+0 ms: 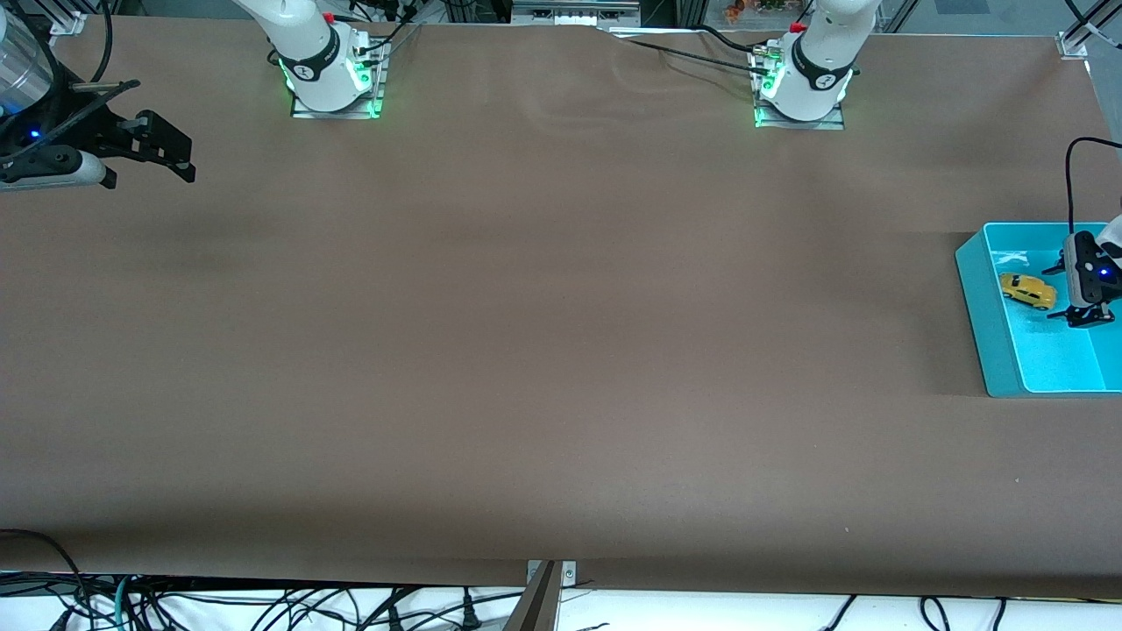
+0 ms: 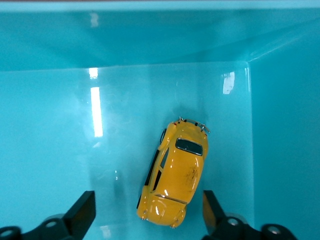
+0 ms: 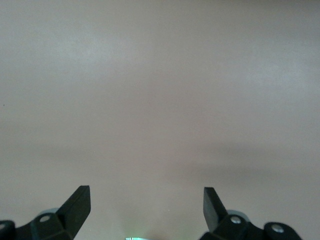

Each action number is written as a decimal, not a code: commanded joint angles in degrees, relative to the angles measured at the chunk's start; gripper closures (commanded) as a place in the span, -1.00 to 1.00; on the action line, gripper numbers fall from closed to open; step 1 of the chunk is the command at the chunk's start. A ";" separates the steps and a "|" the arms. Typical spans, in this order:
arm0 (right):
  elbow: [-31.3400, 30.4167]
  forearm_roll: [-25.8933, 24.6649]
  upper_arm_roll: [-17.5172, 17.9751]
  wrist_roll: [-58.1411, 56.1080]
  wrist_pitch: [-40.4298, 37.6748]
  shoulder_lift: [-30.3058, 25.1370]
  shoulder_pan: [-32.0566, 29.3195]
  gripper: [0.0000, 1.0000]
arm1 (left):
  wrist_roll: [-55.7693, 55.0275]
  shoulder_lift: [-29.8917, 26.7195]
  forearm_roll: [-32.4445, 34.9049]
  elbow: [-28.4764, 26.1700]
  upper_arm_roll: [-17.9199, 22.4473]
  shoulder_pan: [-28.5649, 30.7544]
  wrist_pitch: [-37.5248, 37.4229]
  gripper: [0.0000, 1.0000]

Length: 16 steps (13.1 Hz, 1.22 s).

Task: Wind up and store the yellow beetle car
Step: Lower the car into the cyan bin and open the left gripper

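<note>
The yellow beetle car (image 1: 1027,291) (image 2: 175,175) rests on the floor of a teal bin (image 1: 975,289) (image 2: 150,40) at the left arm's end of the table. My left gripper (image 1: 1066,294) (image 2: 147,201) hangs low inside the bin, just over the car, and is open. The car's one end lies between the fingers with a gap on each side, so nothing grips it. At the right arm's end of the table my right gripper (image 1: 171,145) (image 3: 146,197) waits, open and empty, over bare brown table.
The bin walls stand close around the left gripper. A small clear scrap (image 1: 1017,258) lies in the bin's corner toward the robots' bases. Both arm bases (image 1: 333,79) (image 1: 802,88) stand along the table's edge farthest from the front camera.
</note>
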 commanded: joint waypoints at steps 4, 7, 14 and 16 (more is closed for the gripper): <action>1.46 -0.28 -0.14 -0.56 -1.41 0.39 0.03 -1.00 | -4.13 -9.80 -0.99 3.10 -6.41 -0.97 -14.10 -1.00; 1.46 -0.28 -0.14 -0.56 -1.41 0.39 0.03 -1.00 | -14.05 -10.61 0.58 10.92 -7.66 -5.61 -28.68 -1.00; 1.54 -0.28 -0.32 -0.56 -1.41 0.39 0.03 -1.00 | -45.32 -11.04 -0.80 25.34 -8.71 -20.21 -54.20 -1.00; 1.54 -0.28 -0.32 -0.56 -1.41 0.39 0.03 -1.00 | -57.61 -11.40 -4.58 27.55 -10.81 -20.40 -56.41 -1.00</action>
